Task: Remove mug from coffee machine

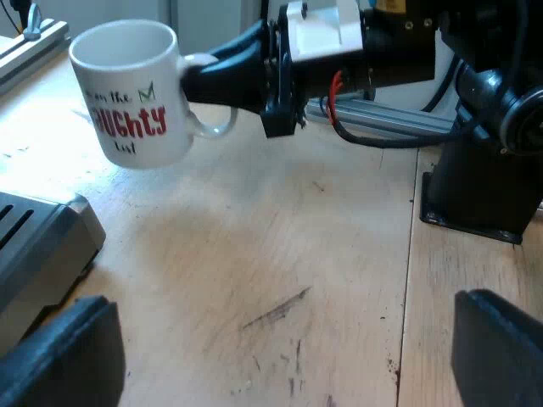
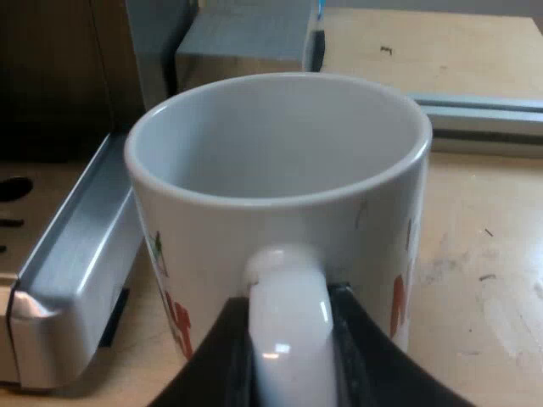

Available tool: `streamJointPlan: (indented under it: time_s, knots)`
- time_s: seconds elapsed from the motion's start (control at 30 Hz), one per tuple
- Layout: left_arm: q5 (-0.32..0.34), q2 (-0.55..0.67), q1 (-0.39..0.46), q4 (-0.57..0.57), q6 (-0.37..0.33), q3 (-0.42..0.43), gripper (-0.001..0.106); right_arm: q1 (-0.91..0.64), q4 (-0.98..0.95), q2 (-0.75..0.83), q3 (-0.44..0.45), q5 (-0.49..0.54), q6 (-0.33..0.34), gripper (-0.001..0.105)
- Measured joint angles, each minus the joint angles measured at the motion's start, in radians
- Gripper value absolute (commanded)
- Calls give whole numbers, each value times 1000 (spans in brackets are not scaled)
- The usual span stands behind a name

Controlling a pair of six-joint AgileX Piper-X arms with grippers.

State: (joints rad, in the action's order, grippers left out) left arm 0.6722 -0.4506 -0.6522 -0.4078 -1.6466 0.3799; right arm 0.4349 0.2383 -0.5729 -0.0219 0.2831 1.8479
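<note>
While the right pincer (image 2: 288, 360) clamped the handle of the white mug (image 2: 280, 161), one black finger on each side, the mug hung nearly upright and empty above the wooden tabletop (image 1: 280, 254), near the metal base of the espresso machine (image 1: 42, 246) but apart from it. Red and green lettering marked the mug's wall. The left pincer (image 1: 280, 352) stood wide, holding nothing, low over the tabletop.

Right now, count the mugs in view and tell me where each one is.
1. The mug is held by its handle in the right end effector, lifted off the wooden table near the espresso machine. Others may be hidden outside these views.
</note>
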Motion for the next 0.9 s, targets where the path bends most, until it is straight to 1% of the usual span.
streamJointPlan:
  time_s: [0.13, 0.3, 0.6, 0.67, 0.9]
  knots:
    - [0, 0, 0, 0, 0, -4, 80, -23, 12, -16, 0, -50, 42, 0]
    - [0, 0, 0, 0, 0, -4, 80, -33, 82, -100, 0, -76, 51, 0]
    - [0, 0, 0, 0, 0, -4, 80, -33, 323, -330, 0, -80, 50, 0]
    - [0, 0, 0, 0, 0, -4, 80, -33, 406, -400, 0, -80, 50, 0]
    - [-4, 0, 0, 0, 0, -4, 80, -33, 507, -570, 14, -81, 50, 0]
